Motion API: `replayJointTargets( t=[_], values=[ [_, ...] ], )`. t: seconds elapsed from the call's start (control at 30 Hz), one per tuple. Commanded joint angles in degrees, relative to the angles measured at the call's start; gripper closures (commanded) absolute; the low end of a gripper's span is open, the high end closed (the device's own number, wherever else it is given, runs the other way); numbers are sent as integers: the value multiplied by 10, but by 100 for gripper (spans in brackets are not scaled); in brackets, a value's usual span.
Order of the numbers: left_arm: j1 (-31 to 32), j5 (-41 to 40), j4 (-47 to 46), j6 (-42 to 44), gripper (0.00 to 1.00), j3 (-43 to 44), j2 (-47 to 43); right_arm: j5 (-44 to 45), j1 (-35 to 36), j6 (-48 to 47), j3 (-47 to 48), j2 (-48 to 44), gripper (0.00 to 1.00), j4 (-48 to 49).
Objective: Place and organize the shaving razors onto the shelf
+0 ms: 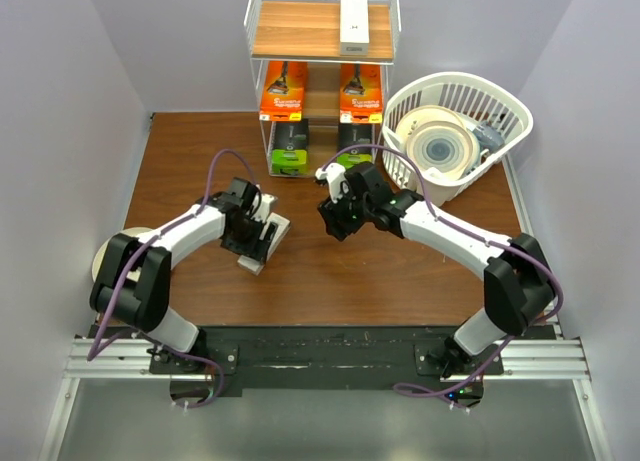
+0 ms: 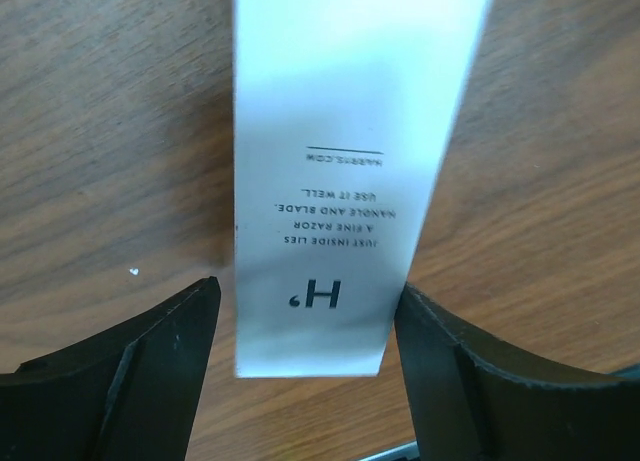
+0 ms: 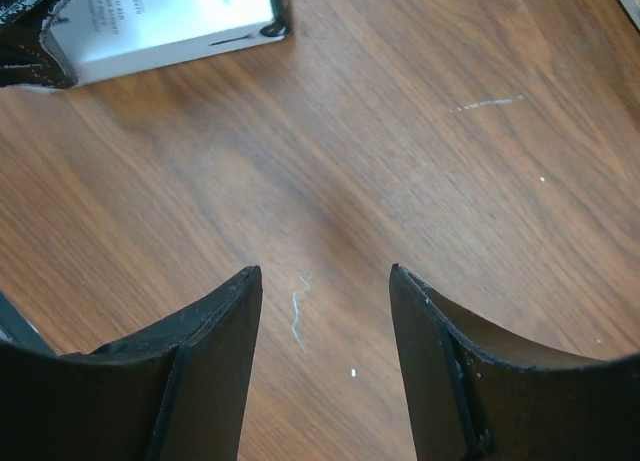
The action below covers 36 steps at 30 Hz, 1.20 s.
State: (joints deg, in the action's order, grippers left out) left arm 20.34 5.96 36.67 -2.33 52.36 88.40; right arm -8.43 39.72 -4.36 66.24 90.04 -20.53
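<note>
Slim white box (image 2: 340, 131) is found flat on the table (image 1: 330, 271), straddled by the left gripper (image 2: 305, 293), jaws spread, nothing pinched. Right gripper (image 3: 325, 276) is held agape over wood. Five packs (image 1: 283, 91) are parked on the shelf (image 1: 300, 26).

Overhead view bright, even, sharp. Left wrist view: white box (image 2: 335, 181) overexposed at its far end, print slightly soft. Faint shadow on the table (image 2: 120, 131) just left of the box.
</note>
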Motion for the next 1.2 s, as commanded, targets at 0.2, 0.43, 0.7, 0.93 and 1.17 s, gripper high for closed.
replayJointTargets(
  t=[0.2, 0.43, 0.7, 0.93, 1.17],
  values=[
    [2, 14, -26, 7, 52, -2, -10, 16, -18, -7, -1, -18, 42, 14],
    [2, 53, 48, 15, 58, 131, -50, 28, -31, -26, 23, -25, 41, -16],
    [2, 62, 74, 13, 58, 405, -25, 33, -44, -32, 12, -34, 41, -35],
    [2, 49, 25, -3, 58, 615, 37, 36, -44, -35, 6, -39, 41, -36],
    [2, 7, -33, -36, 58, 746, 121, 36, -49, -28, -10, -46, 41, -30]
  ],
)
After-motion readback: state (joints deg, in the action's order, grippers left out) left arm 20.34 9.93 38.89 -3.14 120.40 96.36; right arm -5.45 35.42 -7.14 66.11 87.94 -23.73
